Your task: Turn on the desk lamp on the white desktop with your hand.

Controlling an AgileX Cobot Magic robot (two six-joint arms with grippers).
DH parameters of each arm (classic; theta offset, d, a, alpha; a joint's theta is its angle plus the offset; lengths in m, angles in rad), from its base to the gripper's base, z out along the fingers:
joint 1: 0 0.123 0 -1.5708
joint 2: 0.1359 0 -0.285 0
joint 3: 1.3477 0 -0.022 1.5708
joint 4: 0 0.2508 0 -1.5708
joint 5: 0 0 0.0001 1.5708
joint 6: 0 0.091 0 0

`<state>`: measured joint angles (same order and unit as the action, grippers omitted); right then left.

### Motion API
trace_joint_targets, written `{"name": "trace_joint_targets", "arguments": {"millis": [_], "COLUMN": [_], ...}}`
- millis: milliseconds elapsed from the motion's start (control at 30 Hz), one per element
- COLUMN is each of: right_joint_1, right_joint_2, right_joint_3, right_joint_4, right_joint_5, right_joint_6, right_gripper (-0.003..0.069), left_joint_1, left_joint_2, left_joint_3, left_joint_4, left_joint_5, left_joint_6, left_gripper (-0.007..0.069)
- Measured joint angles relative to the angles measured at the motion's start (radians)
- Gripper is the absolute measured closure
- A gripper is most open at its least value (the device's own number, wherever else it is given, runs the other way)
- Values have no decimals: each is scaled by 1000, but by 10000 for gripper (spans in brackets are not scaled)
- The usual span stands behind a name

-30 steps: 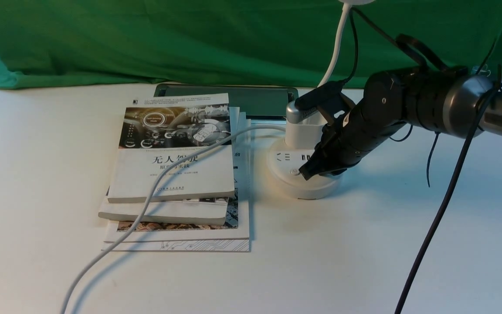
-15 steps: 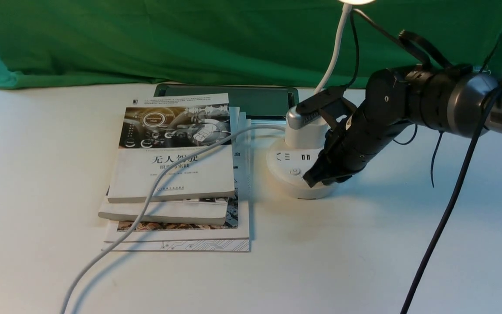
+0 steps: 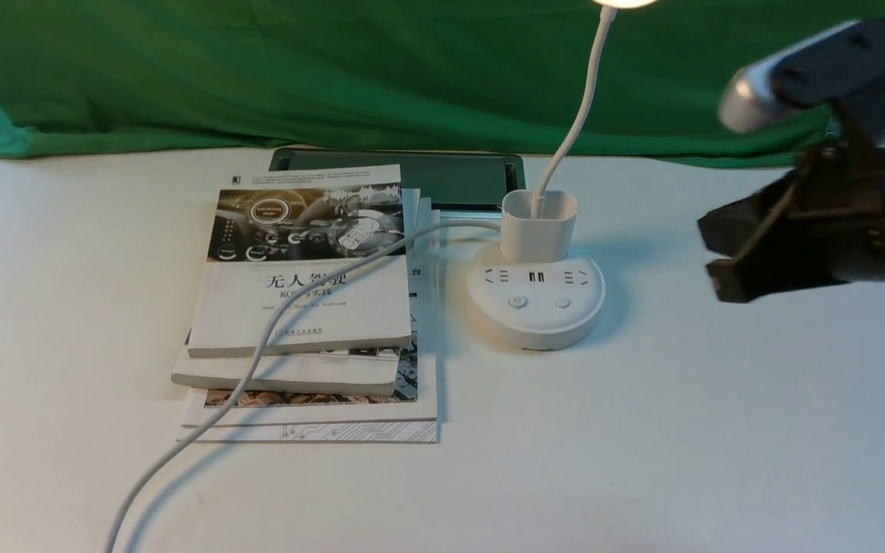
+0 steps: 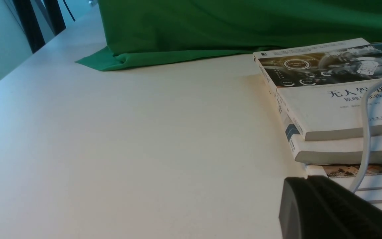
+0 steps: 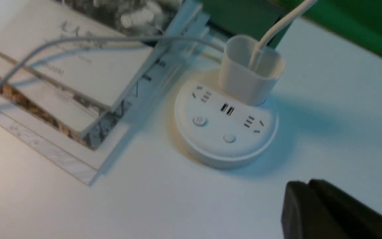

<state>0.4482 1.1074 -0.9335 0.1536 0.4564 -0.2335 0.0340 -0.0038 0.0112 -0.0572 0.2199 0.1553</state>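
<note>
The desk lamp stands on the white desktop (image 3: pixel 642 445) at centre: a round puck base (image 3: pixel 535 319) with two buttons (image 3: pixel 517 301), a squarish cup (image 3: pixel 538 226) and a thin gooseneck (image 3: pixel 577 115). Its head (image 3: pixel 619 3) glows at the top edge. The base also shows in the right wrist view (image 5: pixel 225 146). My right gripper (image 3: pixel 711 257), the hand, hangs blurred in the air to the right of the lamp, clear of it. Its fingers are slightly apart and empty (image 5: pixel 305 184). My left gripper (image 4: pixel 305 181) is shut and empty, low beside the books, and is not in the front view.
A stack of books (image 3: pixel 304 307) lies left of the lamp base, with a white cable (image 3: pixel 258 353) running across it toward the front edge. A dark tablet (image 3: pixel 442 173) lies behind the books. A green cloth backdrop (image 3: pixel 335 69) hangs along the back.
My right gripper has lifted off the lamp base and pulled back to the right and upward. The lamp head went from dim to glowing.
</note>
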Motion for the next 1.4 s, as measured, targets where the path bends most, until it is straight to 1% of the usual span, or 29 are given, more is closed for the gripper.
{"name": "trace_joint_targets", "arguments": {"millis": [167, 200, 233, 333, 367, 500, 633, 667, 700, 733, 800, 833, 933, 1000, 1033, 1100, 1133, 1167, 1200, 1233, 1300, 1400], "right_joint_1": [0, 0, 0, 0, 0, 0, 0, 0, 0, -1, -47, -53, -198, -310, -332, -461, -461, -508, -535, -537, -546, -544], "right_joint_2": [-245, -254, -341, -422, -492, -601, -748, -783, -789, -817, -889, -894, -956, -982, -984, -1015, -1018, -1041, -1066, -1070, -1102, -1104], "right_joint_3": [143, 148, 204, 255, 318, 418, 573, 620, 620, 661, 781, 781, 872, 910, 910, 938, 937, 938, 940, 940, 943, 944], "right_joint_4": [-1, -1, -1, -1, -1, -1, -1, -1, -1, -1, -1, -1, -9, -30, -32, -65, -66, -81, -96, -97, -115, -141], "right_joint_5": [-27, -32, -66, -112, -154, -209, -267, -311, -311, -363, -479, -485, -520, -529, -530, -529, -528, -495, -448, -440, -362, -301], "right_joint_6": [61, 62, 62, 62, 58, 56, 56, 56, 56, 56, 56, 56, 81, 111, 113, 135, 135, 155, 178, 182, 224, 257], "right_gripper": [581, 580, 574, 572, 570, 562, 547, 543, 543, 539, 530, 529, 524, 519, 519, 516, 516, 515, 515, 515, 511, 505], "left_joint_1": [0, 0, 0, 0, 0, 0, 0, 0, 0, 0, 0, 0, 0, 0, 0, 0, 0, 0, 0, 0, 0, 0], "left_joint_2": [0, 0, 0, 0, 0, 0, 0, 0, 0, 0, 0, 0, 0, 0, 0, 0, 0, 0, 0, 0, 0, 0], "left_joint_3": [0, 0, 0, 0, 0, 0, 0, 0, 0, 0, 0, 0, 0, 0, 0, 0, 0, 0, 0, 0, 0, 0], "left_joint_4": [0, 0, 0, 0, 0, 0, 0, 0, 0, 0, 0, 0, 0, 0, 0, 0, 0, 0, 0, 0, 0, 0], "left_joint_5": [0, 0, 0, 0, 0, 0, 0, 0, 0, 0, 0, 0, 0, 0, 0, 0, 0, 0, 0, 0, 1, 1], "left_joint_6": [0, 0, 0, 0, 0, 0, 0, 0, 0, 0, 0, 0, 0, 0, 0, 0, 0, 0, 0, 0, 0, 0], "left_gripper": [603, 603, 603, 603, 603, 603, 603, 603, 603, 603, 603, 603, 603, 603, 603, 603, 603, 603, 603, 603, 603, 603]}}
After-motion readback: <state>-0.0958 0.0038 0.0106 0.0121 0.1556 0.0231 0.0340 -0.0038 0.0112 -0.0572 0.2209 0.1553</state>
